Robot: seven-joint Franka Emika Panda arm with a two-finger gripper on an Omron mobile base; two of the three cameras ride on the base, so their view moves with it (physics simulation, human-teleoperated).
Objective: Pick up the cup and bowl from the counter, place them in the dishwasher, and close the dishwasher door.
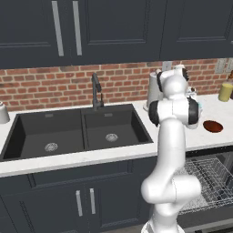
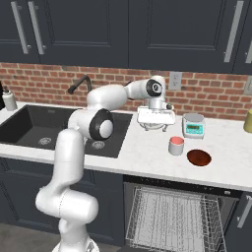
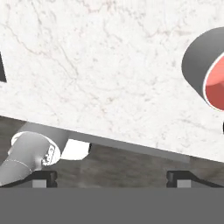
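Note:
The small grey cup with a pinkish-red inside (image 2: 175, 145) stands on the white counter (image 2: 147, 152), with the dark reddish-brown bowl (image 2: 199, 157) just to its right. The bowl (image 1: 213, 126) also shows past my arm in the left base view. My gripper (image 2: 156, 126) hovers open over the counter, behind and to the left of the cup, holding nothing. In the hand view the cup (image 3: 214, 74) sits at the right edge, well off from the gripper (image 3: 111, 177). The dishwasher (image 2: 172, 216) is open below the counter, wire rack exposed. Its door is folded down, partly in view under the rack.
A small kitchen scale (image 2: 193, 125) stands behind the cup. The black double sink (image 1: 77, 129) with its faucet (image 1: 96, 91) lies to the left. An olive-yellow cylinder (image 1: 225, 92) stands at the far right by the brick wall. A pale grey container (image 1: 2, 113) sits far left.

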